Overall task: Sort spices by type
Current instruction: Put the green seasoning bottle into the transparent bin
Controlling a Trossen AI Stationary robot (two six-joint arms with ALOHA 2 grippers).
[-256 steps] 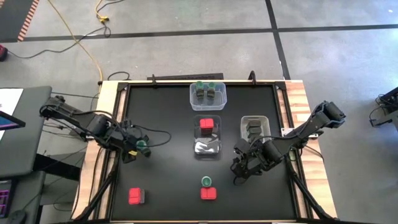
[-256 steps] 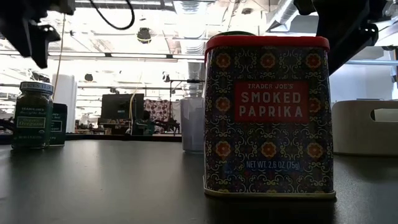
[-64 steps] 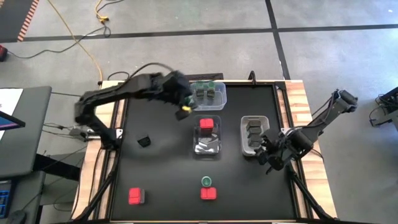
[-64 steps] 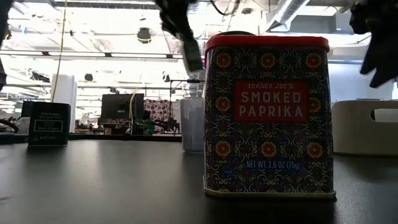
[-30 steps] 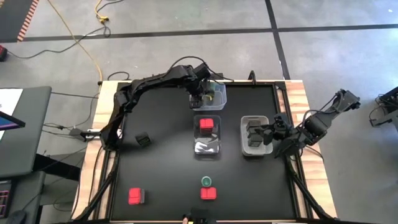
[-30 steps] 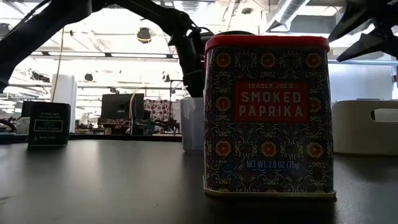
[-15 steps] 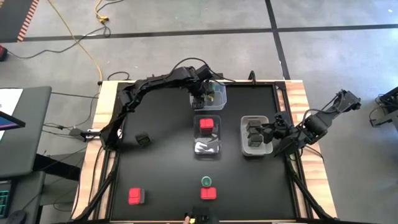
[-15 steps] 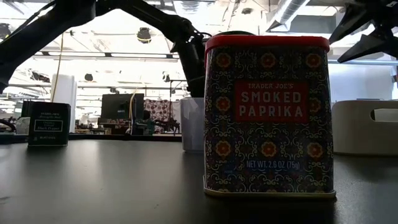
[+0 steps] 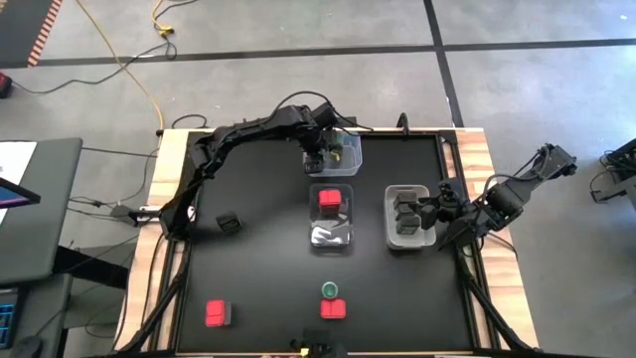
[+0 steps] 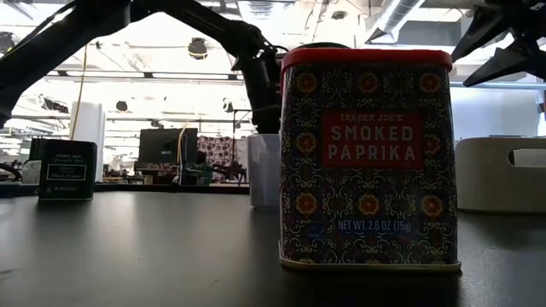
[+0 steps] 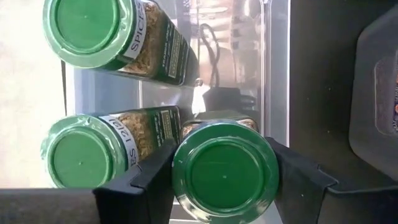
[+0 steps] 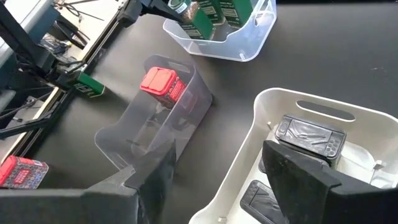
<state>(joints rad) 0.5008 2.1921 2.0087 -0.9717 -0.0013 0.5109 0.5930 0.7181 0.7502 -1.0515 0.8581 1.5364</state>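
My left gripper (image 9: 320,154) reaches into the far clear tub (image 9: 350,164), shut on a green-lidded jar (image 11: 225,171). Two more green-lidded jars (image 11: 84,158) (image 11: 93,28) stand beside it in the tub. The middle clear tub (image 9: 331,237) holds a red tin (image 9: 331,199). On the table stand a dark block (image 9: 230,223), two red tins (image 9: 218,314) (image 9: 334,309) and a green-lidded jar (image 9: 330,290). My right gripper (image 12: 217,162) hangs open over the white tub (image 9: 390,214) of dark blocks (image 12: 309,138), at the table's right. My left gripper pinches the jar at its top, by the sides of the green lid (image 11: 181,174), between its two fingers (image 11: 152,177). The fingers come steeply from above. The jar stands nearly upright inside the tub; whether its base rests on the tub's floor is hidden.
In the low view the near red paprika tin (image 10: 367,158) fills the foreground, and the dark block (image 10: 66,169) stands at the far left. A wooden rim (image 9: 171,159) frames the black table. Bare tabletop lies between the dark block and the tubs.
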